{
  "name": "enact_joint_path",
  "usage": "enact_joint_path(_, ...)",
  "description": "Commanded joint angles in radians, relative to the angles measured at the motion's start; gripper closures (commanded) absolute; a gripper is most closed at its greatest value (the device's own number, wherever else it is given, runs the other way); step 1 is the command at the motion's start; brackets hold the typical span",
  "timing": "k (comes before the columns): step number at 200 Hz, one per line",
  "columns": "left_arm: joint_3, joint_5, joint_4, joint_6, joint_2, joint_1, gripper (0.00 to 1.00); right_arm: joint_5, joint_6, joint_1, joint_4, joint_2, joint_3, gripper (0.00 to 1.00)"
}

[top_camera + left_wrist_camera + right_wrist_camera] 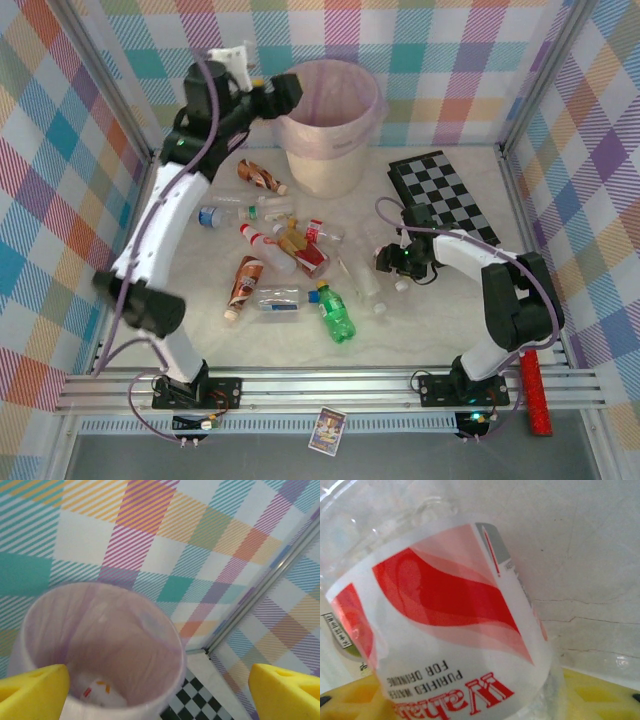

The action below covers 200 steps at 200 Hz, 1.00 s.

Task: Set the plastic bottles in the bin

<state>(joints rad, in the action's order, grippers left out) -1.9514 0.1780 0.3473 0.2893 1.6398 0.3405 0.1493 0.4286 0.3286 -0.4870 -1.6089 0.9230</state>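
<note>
The bin (pixel 305 150), a pale bucket lined with a pink bag, stands at the back centre. My left gripper (pixel 288 92) hovers at its left rim, open with nothing between its yellow fingers (pixel 35 692). The left wrist view looks down into the bin (pixel 125 630), where a white bottle (pixel 97 692) lies at the bottom. Several bottles lie scattered mid-table, among them a green one (pixel 336 315) and a brown one (pixel 262 176). My right gripper (pixel 386 262) is low on the table, open, straddling a clear bottle (pixel 366 280) whose red and white label (pixel 450 630) sits between its fingers (pixel 600 692).
A black-and-white checkerboard (pixel 445 190) lies right of the bin, just beyond my right gripper. A red stick (pixel 537 395) rests on the front rail at the right and a small card (pixel 327 430) at the front centre. Plaid walls enclose the table.
</note>
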Motion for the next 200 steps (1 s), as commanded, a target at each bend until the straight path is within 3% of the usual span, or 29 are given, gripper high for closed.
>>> enact_joint_path(1,0.230,-0.002,0.006,0.049,-0.165,-0.024,0.08,-0.023,-0.023,0.006,-0.026,0.034,0.030,0.45)
enact_joint_path(36,0.482,0.004,0.053,0.095,-0.361,-0.059,0.07,-0.021,-0.041,0.007,-0.104,0.126,0.086,0.46)
enact_joint_path(98,0.716,-0.029,0.135,0.101,-0.436,-0.080,0.05,-0.073,-0.086,0.005,-0.246,0.300,0.272,0.47)
enact_joint_path(151,0.841,-0.101,0.252,0.051,-0.414,-0.081,0.04,-0.106,-0.169,0.004,-0.303,0.250,0.534,0.48)
enact_joint_path(200,0.970,-0.075,0.302,0.052,-0.422,-0.080,0.03,-0.108,-0.243,0.001,-0.284,0.111,0.761,0.48)
